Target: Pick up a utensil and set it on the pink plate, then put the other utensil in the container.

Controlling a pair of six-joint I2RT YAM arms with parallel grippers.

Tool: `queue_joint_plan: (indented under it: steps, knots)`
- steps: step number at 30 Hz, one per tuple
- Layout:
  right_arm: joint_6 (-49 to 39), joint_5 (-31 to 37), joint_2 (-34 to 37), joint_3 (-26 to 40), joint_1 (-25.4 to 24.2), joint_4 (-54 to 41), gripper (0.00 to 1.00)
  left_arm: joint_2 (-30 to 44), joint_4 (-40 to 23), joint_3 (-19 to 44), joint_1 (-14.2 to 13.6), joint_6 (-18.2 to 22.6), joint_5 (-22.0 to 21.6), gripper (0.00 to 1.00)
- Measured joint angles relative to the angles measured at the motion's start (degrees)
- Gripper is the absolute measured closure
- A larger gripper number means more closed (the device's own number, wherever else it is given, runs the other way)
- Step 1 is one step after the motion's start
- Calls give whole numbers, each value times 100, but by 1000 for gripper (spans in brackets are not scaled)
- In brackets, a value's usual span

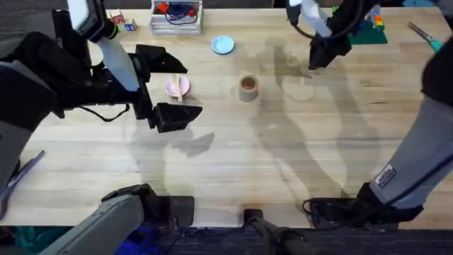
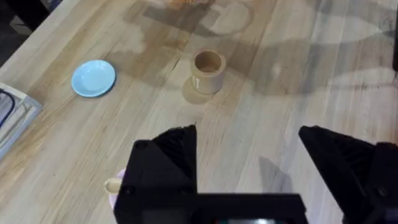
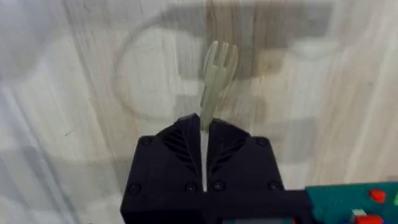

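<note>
On your far left in the overhead view, the left arm reaches in over the pale wooden table, and its black left gripper has its two fingers spread wide apart with nothing between them. Between those fingers lies the small round pale-pink plate, and across it rests the small pale wooden spoon, its handle pointing toward you. In the left wrist view you can just make out the spoon's rounded end and a sliver of pink beside the near finger.

Behind the plate, at the table's far edge, sits a clear rectangular box holding red and blue items. A little to the right of it lies the small round light-blue plate, bare on top; the left wrist view shows it too.

Moving right, the small tan-brown cylindrical cardboard cup stands upright near the middle of the table, well apart from both plates. From the left wrist camera its open mouth looks hollow.

Farther right, the black right gripper hangs above the table beyond the cup. Your right wrist view shows its fingers pressed together on the thin handle of the small pale wooden fork, whose short tines stick out past the fingertips over bare wood. Green blocks lie behind it.
</note>
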Motion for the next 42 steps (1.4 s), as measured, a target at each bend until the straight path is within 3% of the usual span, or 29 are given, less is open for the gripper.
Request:
queue_joint_plan:
  steps: [4,11,18,23,35,42]
  knots:
    - [2,-1,-407,-217,63,-10,970,0,0,0,0,0,0,8]
    - [4,-61,-1007,-1170,249,312,970,0,-2,0,0,0,0,8]
    - [4,-824,-1907,-2014,261,868,970,0,-2,0,0,0,0,8]
    - [21,-1782,-2236,-2441,254,1165,970,0,-1,0,0,0,0,8]
    - [23,-4823,-2236,-3330,-33,2926,970,0,-1,0,0,0,0,8]
    - [21,-6162,-2236,-3703,-242,3743,970,0,-2,0,0,0,0,8]
